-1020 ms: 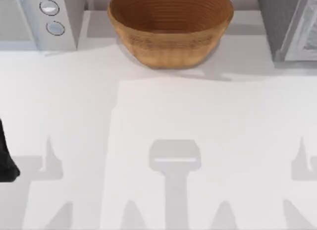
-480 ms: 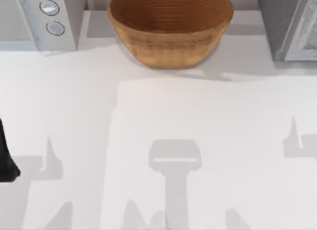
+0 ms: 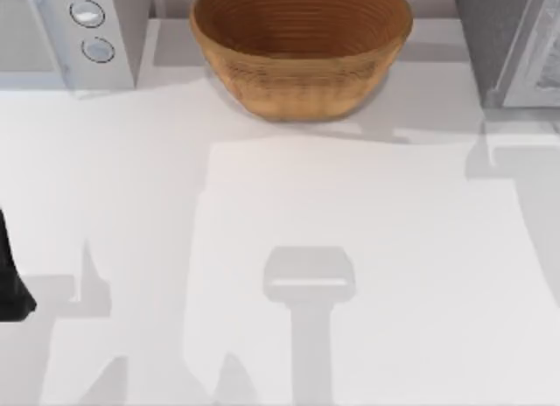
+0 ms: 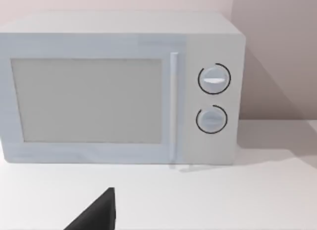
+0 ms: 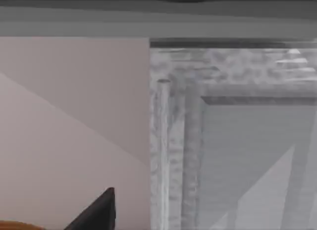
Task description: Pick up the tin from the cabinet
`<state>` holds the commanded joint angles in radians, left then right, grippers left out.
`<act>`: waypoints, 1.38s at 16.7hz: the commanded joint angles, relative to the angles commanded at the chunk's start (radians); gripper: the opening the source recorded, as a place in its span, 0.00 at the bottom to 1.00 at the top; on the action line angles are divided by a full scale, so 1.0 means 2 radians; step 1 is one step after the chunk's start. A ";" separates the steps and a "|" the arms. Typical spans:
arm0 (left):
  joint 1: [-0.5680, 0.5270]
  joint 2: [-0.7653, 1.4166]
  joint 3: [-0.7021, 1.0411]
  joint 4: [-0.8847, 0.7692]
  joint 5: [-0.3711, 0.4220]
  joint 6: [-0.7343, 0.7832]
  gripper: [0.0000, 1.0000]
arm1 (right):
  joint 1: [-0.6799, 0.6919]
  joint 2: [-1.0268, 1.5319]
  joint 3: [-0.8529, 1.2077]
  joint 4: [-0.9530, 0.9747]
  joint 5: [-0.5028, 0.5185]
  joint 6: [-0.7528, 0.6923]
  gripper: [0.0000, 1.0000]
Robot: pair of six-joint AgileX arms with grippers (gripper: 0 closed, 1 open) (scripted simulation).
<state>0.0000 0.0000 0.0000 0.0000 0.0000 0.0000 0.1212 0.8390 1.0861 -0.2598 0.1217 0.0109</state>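
The tin is hidden. The grey cabinet [image 3: 507,47] stands at the table's far right corner. In the right wrist view its marbled front [image 5: 237,141] with a vertical bar handle [image 5: 163,155] is close ahead, and a dark tip of my right gripper [image 5: 99,215] pokes in at the picture's edge. My left arm [image 3: 9,283] rests at the table's left edge. A dark tip of my left gripper [image 4: 99,215] faces the microwave [image 4: 119,91].
A brown wicker basket [image 3: 302,47] sits at the back middle, and its rim [image 5: 15,225] also peeks into the right wrist view. The white microwave [image 3: 70,30] stands at the back left. Arm shadows lie across the white tabletop [image 3: 350,205].
The right arm's shadow has slid from the table's right edge up toward the cabinet. The left arm has stayed where it was.
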 joint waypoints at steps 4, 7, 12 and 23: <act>0.000 0.000 0.000 0.000 0.000 0.000 1.00 | 0.016 0.126 0.171 -0.041 0.019 0.001 1.00; 0.000 0.000 0.000 0.000 0.000 0.000 1.00 | 0.026 0.197 0.266 -0.064 0.030 0.002 1.00; 0.000 0.000 0.000 0.000 0.000 0.000 1.00 | 0.032 0.244 0.328 -0.079 0.038 0.002 1.00; 0.000 0.000 0.000 0.000 0.000 0.000 1.00 | 0.001 0.328 0.342 -0.014 0.011 0.003 1.00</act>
<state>0.0000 0.0000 0.0000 0.0000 0.0000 0.0000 0.1228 1.4947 1.7705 -0.2877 0.1445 0.0162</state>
